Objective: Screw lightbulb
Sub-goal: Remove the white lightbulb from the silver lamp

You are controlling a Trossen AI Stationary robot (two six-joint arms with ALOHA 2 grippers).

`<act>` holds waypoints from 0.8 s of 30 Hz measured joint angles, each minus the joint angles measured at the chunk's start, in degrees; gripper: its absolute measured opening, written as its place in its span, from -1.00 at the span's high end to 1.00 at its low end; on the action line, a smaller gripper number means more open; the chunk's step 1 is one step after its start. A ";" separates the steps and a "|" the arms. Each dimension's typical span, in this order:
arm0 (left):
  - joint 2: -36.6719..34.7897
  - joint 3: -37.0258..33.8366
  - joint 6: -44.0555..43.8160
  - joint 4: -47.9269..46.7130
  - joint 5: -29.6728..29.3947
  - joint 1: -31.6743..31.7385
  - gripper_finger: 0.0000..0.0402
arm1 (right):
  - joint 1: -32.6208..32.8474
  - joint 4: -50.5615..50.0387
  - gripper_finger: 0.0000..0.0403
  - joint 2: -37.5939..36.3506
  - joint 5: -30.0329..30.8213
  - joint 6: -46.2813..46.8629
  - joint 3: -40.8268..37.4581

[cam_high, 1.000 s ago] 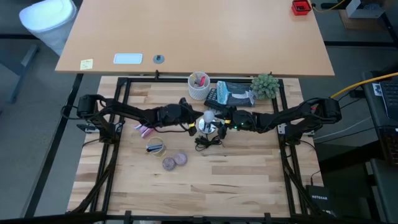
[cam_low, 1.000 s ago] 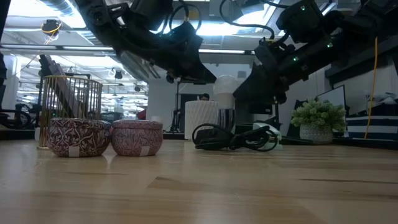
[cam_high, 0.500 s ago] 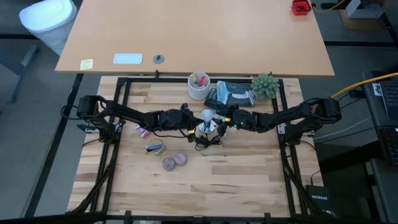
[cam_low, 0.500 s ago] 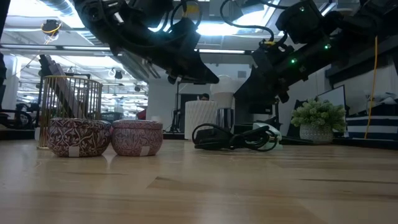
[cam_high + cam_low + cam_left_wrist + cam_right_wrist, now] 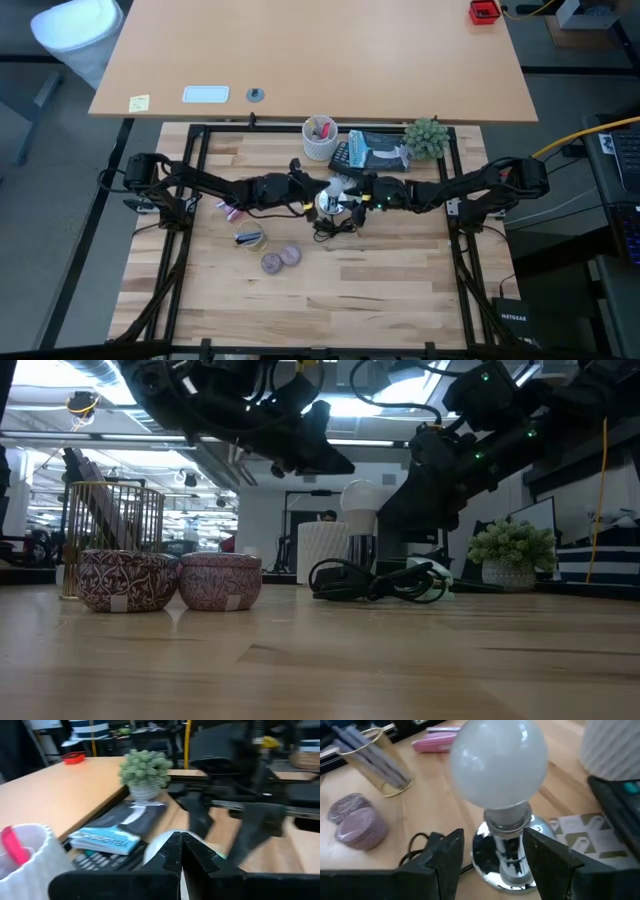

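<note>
Lightbulb (image 5: 499,762), white and round, standing upright in a shiny chrome socket base (image 5: 506,865) near the middle of the bench's far half, short of the far edge; silvery screw collar visible just below the glass. Seated in the socket, though depth of threading not readable. Black cord (image 5: 375,582) coiled at the foot of the base.

Right gripper (image 5: 492,857) parted halfway, one finger on each side of the chrome base, gap showing on both sides; bracing rather than squeezing, by judgement. Left gripper (image 5: 178,851) clenched, fingers pressed together with nothing between them, poised just above the bulb's crown.

Risks, as judgement: shut fingers pushing down on the glass, tipping the light base or cracking the bulb; turning against an unclamped base, spinning bulb and socket together with no thread gained; cord snagging a finger and dragging the base toward the cup of pens (image 5: 320,138) behind it.

Two purple tins (image 5: 170,580) side by side, toward the near edge.
</note>
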 joint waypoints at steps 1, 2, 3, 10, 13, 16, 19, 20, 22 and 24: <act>0.00 0.00 -0.22 0.01 -0.81 0.31 1.00 | 0.00 0.03 -0.02 0.00 -0.43 0.00 0.00; 0.00 0.00 -0.82 -0.08 -1.62 0.71 1.00 | 0.04 0.07 -0.02 0.00 -0.53 0.00 0.00; 0.00 0.00 -1.63 -0.12 -2.19 1.22 1.00 | 0.04 0.14 -0.02 0.00 -0.53 0.00 0.00; 0.00 0.00 -7.09 -2.95 -2.80 5.11 1.00 | 0.04 1.82 -0.02 0.00 2.00 -0.25 0.00; 0.00 0.00 -8.55 -6.07 -1.26 5.85 1.00 | 0.04 1.89 -0.02 0.00 2.79 -0.82 0.00; 0.00 -0.02 -8.62 -7.58 2.41 5.86 1.00 | 0.04 1.91 -0.02 0.00 3.52 -1.49 0.00; 0.00 -0.02 -7.45 -7.56 4.59 4.94 1.00 | 0.04 1.89 -0.02 0.00 5.21 -1.62 0.00; 0.00 -0.02 -7.07 -7.55 4.46 4.55 1.00 | 0.02 1.77 -0.02 0.00 5.52 -1.66 0.00; 0.00 -0.02 -6.38 -7.50 4.45 3.85 1.00 | 0.04 1.65 -0.02 0.00 6.13 -1.66 0.00; 0.00 -0.02 -6.38 -7.54 4.18 3.29 1.00 | 0.04 1.60 -0.02 0.00 6.80 -1.66 0.00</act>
